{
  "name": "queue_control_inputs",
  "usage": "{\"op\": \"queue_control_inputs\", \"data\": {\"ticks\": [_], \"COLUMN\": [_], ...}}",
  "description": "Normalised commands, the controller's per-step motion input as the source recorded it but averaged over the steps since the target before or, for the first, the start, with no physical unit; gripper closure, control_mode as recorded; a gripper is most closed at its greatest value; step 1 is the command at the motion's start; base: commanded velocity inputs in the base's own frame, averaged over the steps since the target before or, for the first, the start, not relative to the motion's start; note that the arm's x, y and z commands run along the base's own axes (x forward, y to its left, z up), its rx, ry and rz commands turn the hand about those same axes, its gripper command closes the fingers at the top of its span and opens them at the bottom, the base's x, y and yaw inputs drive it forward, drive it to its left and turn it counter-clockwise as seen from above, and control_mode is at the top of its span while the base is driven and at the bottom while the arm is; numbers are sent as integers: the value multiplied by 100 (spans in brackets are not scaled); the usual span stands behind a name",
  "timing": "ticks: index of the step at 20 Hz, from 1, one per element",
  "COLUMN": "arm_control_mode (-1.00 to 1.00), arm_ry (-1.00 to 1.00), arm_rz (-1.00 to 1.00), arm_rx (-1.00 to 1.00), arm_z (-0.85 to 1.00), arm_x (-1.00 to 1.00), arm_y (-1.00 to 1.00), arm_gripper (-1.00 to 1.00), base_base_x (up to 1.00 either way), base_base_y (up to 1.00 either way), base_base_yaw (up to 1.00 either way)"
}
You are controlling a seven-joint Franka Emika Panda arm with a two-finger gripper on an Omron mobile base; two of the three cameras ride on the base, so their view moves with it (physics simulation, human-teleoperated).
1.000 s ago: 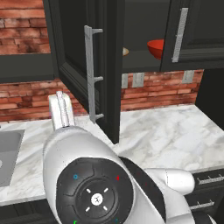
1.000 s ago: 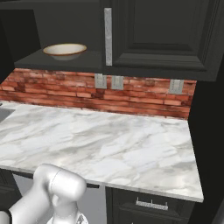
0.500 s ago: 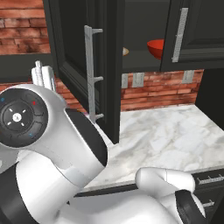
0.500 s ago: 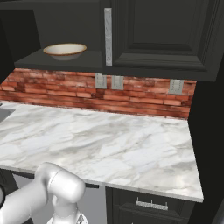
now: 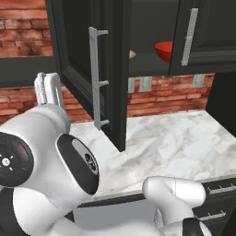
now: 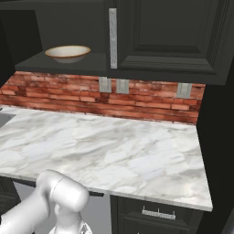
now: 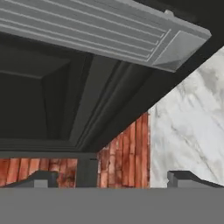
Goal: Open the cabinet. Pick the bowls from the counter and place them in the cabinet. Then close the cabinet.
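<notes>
A tan-rimmed bowl [image 6: 68, 52] with a cream inside is seen resting on the open shelf of the dark cabinet [image 6: 169, 39], left of a vertical silver bar handle [image 6: 113, 38]. Below, a red brick backsplash [image 6: 91, 98] is met by the white marble counter [image 6: 105, 151]; a lower drawer [image 6: 157, 215] is visible beneath.

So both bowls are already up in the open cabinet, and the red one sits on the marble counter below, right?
Not quite. The red bowl is not on the counter; it sits on the cabinet shelf, as the left base view shows. The tan-rimmed bowl is on that shelf too.
</notes>
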Motion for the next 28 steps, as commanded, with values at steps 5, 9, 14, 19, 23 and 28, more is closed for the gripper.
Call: {"op": "queue_control_inputs", "data": {"ticks": [5, 9, 14, 19, 23, 28], "arm_control_mode": [-100, -100, -100, -100, -100, -100], "arm_ry": [-40, -12, -14, -21, -25, -29], "arm_rz": [-19, -25, -35, -47, -46, -34], "arm_rx": [5, 8, 11, 13, 11, 18], "arm_z": [-13, 0, -36, -45, -1, 0], "arm_x": [63, 94, 74, 81, 100, 100], "arm_y": [0, 0, 20, 4, 0, -2], "arm_gripper": [-100, -100, -100, -100, -100, -100], "base_base_x": [0, 0, 0, 0, 0, 0], "base_base_y": [0, 0, 0, 0, 0, 0], "base_base_yaw": [0, 0, 0, 0, 0, 0]}}
